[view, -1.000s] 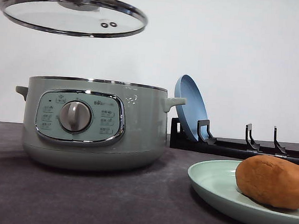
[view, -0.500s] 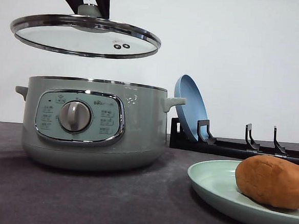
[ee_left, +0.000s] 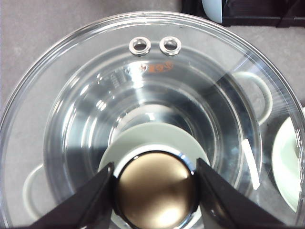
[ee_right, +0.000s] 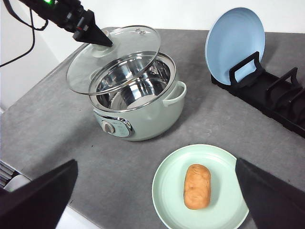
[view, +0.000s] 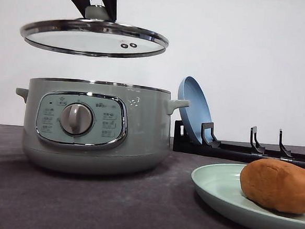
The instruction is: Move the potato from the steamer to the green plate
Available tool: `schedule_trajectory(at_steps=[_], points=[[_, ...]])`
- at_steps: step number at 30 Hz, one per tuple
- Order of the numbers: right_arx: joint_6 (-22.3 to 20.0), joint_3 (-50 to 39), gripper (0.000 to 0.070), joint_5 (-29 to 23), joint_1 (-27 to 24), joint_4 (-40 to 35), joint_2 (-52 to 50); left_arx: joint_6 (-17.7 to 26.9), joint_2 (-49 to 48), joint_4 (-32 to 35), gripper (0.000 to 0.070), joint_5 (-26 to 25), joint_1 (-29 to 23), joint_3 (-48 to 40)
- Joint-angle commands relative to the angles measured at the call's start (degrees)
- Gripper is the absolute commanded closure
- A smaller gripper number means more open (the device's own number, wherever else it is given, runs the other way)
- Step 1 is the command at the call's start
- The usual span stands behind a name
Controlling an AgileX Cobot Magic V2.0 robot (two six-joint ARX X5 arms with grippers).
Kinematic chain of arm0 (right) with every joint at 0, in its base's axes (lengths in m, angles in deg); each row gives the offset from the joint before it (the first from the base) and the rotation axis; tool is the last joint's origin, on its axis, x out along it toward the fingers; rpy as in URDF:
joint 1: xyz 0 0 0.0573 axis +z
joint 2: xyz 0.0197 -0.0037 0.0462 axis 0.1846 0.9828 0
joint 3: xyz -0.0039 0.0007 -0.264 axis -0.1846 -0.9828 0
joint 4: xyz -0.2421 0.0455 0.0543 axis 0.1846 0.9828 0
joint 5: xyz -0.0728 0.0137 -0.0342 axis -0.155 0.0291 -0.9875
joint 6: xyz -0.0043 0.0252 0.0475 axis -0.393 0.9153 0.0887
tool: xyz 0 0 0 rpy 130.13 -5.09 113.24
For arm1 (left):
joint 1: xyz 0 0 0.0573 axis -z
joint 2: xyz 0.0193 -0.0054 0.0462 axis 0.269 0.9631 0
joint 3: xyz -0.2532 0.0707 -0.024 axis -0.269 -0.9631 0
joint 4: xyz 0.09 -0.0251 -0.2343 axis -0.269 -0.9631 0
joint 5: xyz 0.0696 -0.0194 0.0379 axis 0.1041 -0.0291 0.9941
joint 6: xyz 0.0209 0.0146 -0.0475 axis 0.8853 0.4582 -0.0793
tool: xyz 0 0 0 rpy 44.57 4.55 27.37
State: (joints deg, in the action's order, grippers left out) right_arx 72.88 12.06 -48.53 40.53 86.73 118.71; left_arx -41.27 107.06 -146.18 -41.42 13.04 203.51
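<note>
The orange-brown potato (view: 278, 185) (ee_right: 197, 186) lies on the green plate (view: 215, 189) (ee_right: 224, 162) at the front right. The sage-green steamer (view: 94, 126) (ee_right: 143, 119) stands open at the left, its steel bowl showing nothing inside. Its glass lid (view: 95, 37) (ee_left: 143, 71) (ee_right: 119, 52) hangs a little above it, slightly tilted. My left gripper (view: 99, 8) (ee_left: 155, 162) (ee_right: 102, 40) is shut on the lid's knob. My right gripper (ee_right: 156, 162) is high above the plate, open wide and holding nothing.
A blue plate (view: 194, 115) (ee_right: 234, 38) leans in a black dish rack (view: 244, 150) (ee_right: 271, 100) behind the green plate. Grey tabletop (ee_right: 71, 143) lies free in front of the steamer; its front edge runs close by at the left.
The left gripper has carried the lid to the right and slightly down, from over the steamer's left part to more centred over its rim. The potato and both plates have stayed put.
</note>
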Motion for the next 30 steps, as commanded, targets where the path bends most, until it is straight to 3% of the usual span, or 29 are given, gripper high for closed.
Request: schedule_trajectory(at_steps=[1, 30], points=[[0.59, 0.74, 0.0000, -0.24, 0.31, -0.57, 0.26, 0.00, 1.55, 1.73, 0.0685, 0.09, 0.42, 1.64], [0.57, 0.74, 0.0000, -0.24, 0.31, -0.55, 0.26, 0.52, 10.26, 2.49, 0.0686, 0.11, 0.61, 1.64]])
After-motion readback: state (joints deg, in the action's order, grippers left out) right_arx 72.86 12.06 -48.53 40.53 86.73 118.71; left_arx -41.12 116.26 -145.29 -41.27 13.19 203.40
